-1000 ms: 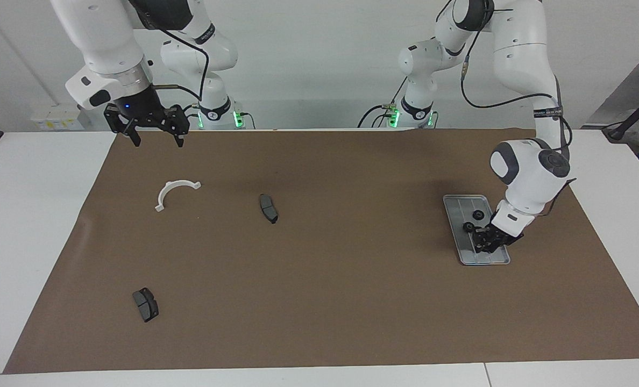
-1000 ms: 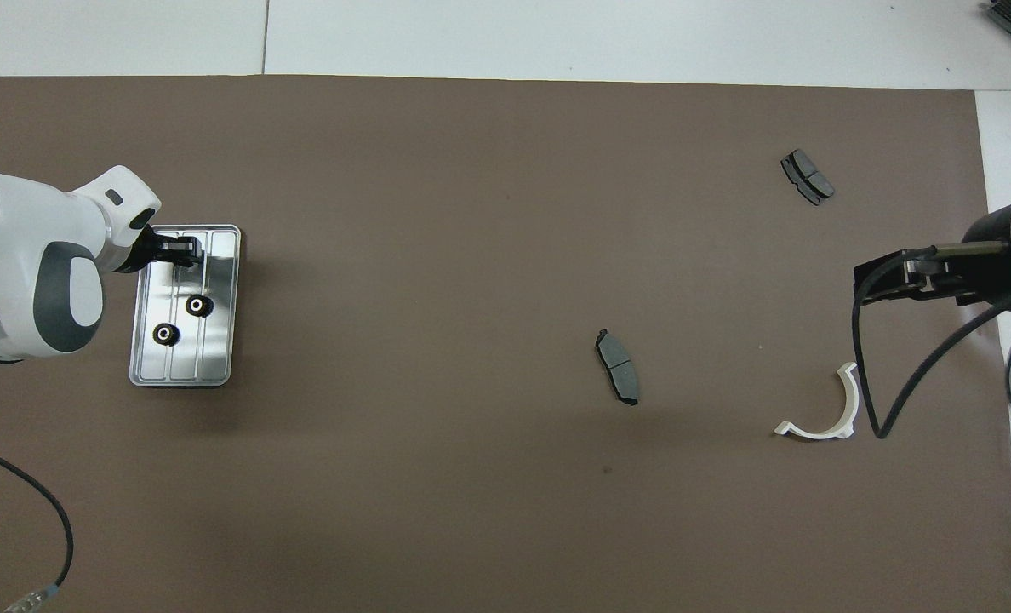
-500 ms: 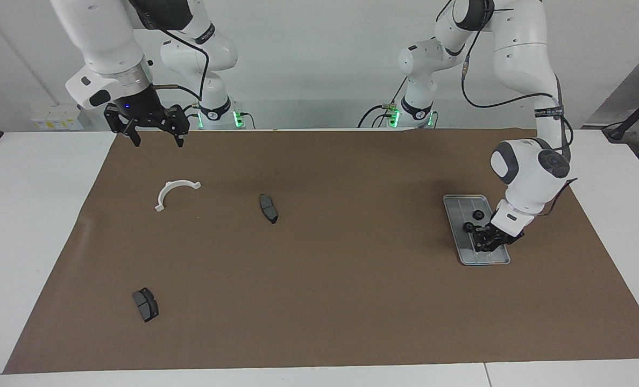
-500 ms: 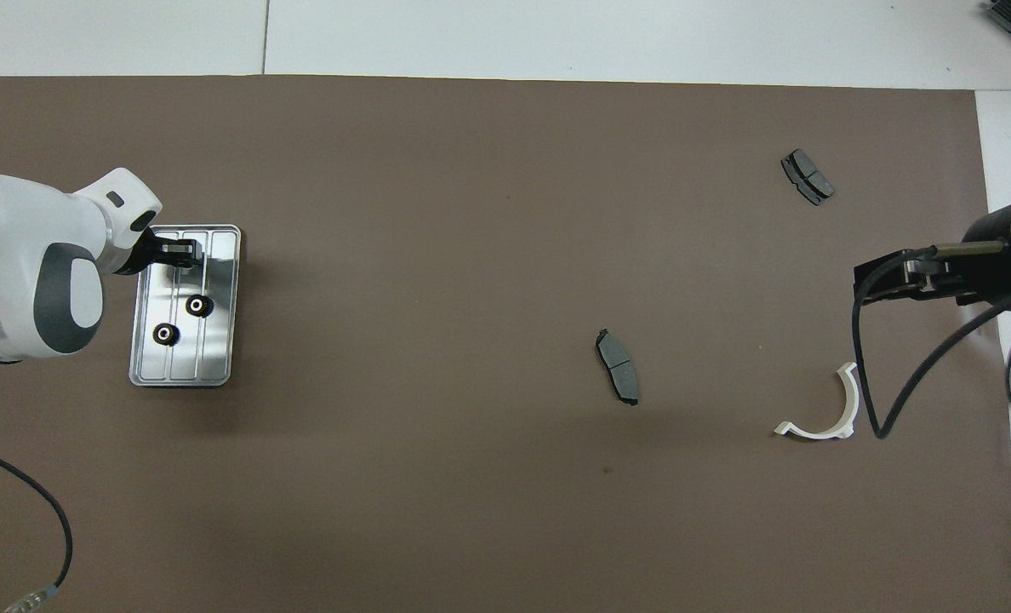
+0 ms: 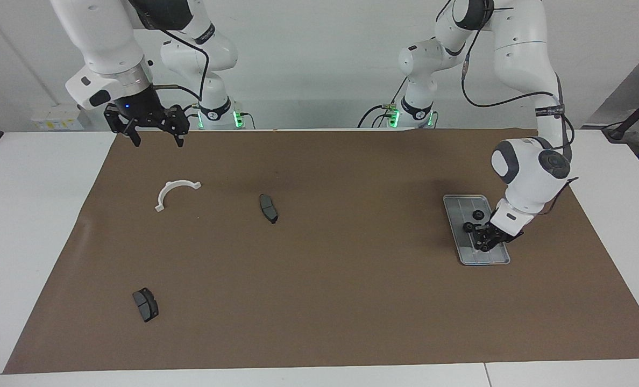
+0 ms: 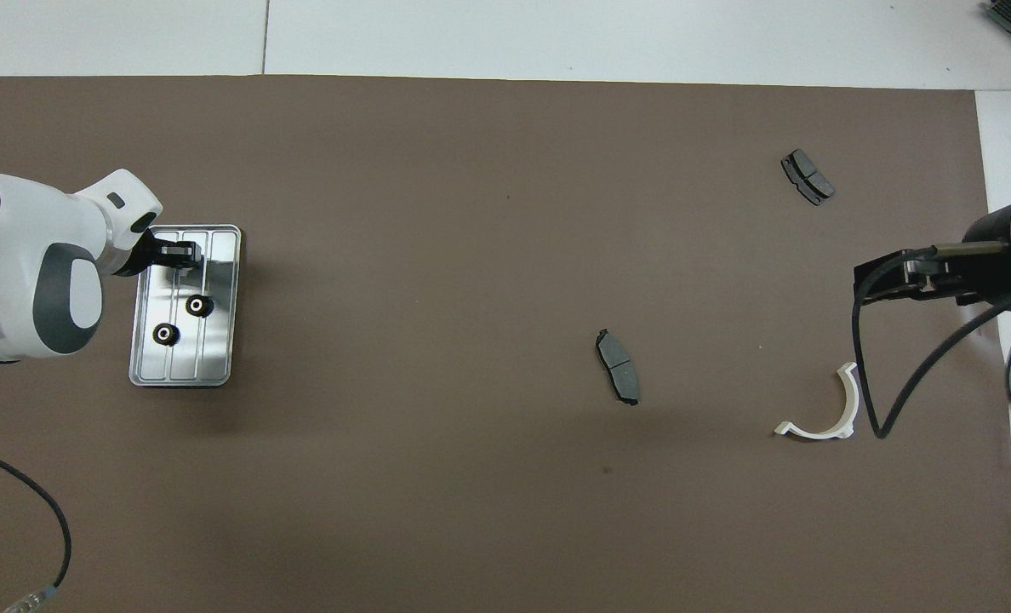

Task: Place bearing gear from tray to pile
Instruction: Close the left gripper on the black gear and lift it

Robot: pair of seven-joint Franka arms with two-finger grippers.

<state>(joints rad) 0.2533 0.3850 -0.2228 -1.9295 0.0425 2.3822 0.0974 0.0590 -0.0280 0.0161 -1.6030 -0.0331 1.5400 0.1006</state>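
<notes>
Now two small black toothed gears (image 6: 197, 305) with pale centres lie inside the ridged silver-grey tray (image 6: 220, 358), middle-left of the overhead frame. Over it hangs the left gripper (image 5: 482, 246), its jaw state unreadable; the waiting right gripper (image 5: 157, 141), upper left of the facing frame, has jaws apart.

We see two glossy white arms with dark grey joint caps, black cables looped along the links, green lights at both bases. Left gripper (image 5: 486, 239) and right gripper (image 5: 146, 129) are black; a blue light shows on the right.
</notes>
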